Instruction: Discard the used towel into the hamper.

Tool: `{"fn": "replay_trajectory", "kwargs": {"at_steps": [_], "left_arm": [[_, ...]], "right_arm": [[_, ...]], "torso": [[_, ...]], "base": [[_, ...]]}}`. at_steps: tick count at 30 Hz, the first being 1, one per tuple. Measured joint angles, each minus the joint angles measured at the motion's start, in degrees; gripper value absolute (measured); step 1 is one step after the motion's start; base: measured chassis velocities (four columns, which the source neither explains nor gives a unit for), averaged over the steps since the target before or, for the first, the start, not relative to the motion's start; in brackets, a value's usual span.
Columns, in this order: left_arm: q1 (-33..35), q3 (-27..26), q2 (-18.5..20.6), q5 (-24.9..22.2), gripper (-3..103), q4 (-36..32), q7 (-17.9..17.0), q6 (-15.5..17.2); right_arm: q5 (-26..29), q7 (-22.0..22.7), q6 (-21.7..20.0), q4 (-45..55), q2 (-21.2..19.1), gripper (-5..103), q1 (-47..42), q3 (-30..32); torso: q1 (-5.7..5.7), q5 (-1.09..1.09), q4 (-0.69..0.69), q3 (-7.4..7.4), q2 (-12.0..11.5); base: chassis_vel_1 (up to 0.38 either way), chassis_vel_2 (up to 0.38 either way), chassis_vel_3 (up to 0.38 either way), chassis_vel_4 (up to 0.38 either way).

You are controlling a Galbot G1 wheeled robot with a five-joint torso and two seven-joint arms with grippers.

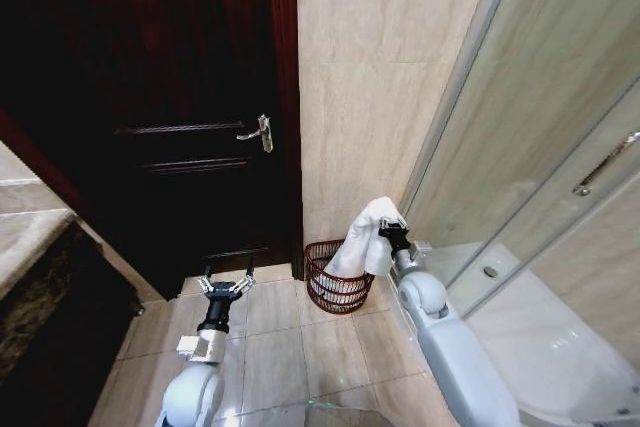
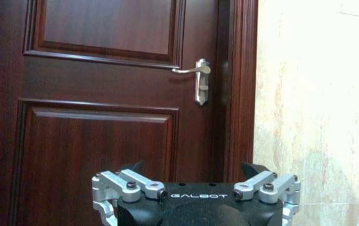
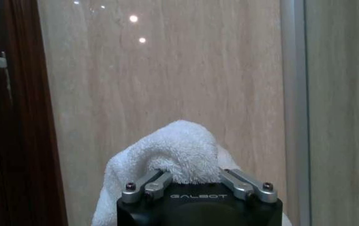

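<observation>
My right gripper [image 1: 392, 234] is closed on the towel [image 1: 362, 240]. In the right wrist view the white cloth [image 3: 178, 157] bulges up between my two fingers and hangs down on both sides, so the hold looks firm. I hold it up in front of the tiled wall [image 1: 370, 97], between the dark door [image 1: 170, 107] and the glass shower screen [image 1: 540, 137].

The hamper [image 1: 335, 279] stands on the floor [image 1: 270, 347] against that wall, just right of the door frame. The lower end of the towel hangs down to about the hamper's rim, over its right side. I cannot tell whether the cloth touches the weave or is just above it.

My left gripper [image 1: 226, 287] sits low over the floor tiles by the door, fingers spread wide and empty. Its wrist camera looks straight at the door and its handle [image 2: 196, 80].

So the picking up is done and the towel has been carried to the hamper. The drop is left: I judge the cloth still needs to be brought more squarely over the opening and let go. Nothing lies inside the hamper that I can make out.
</observation>
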Motion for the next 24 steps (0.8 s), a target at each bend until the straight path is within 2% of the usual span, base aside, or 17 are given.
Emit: {"fn": "replay_trajectory", "kwargs": {"at_steps": [8, 24], "left_arm": [[0.2, -0.6, 0.0, 0.1, 100, 0.2, 0.0, -0.7], [-0.1, -0.9, 0.8, -0.9, 100, 0.6, 0.0, -1.4]], "right_arm": [[-0.7, 0.5, -0.3, 0.6, 1.7, 10, -0.9, 0.0], [-0.8, 1.0, -0.5, 2.7, 1.5, 10, -2.8, 1.1]], "torso": [[-0.98, 0.01, 0.00, -1.22, -2.2], [-2.77, 0.01, 0.00, -3.56, -6.3]], "base": [[0.000, 0.000, 0.000, 0.000], [0.000, 0.000, 0.000, 0.000]]}}
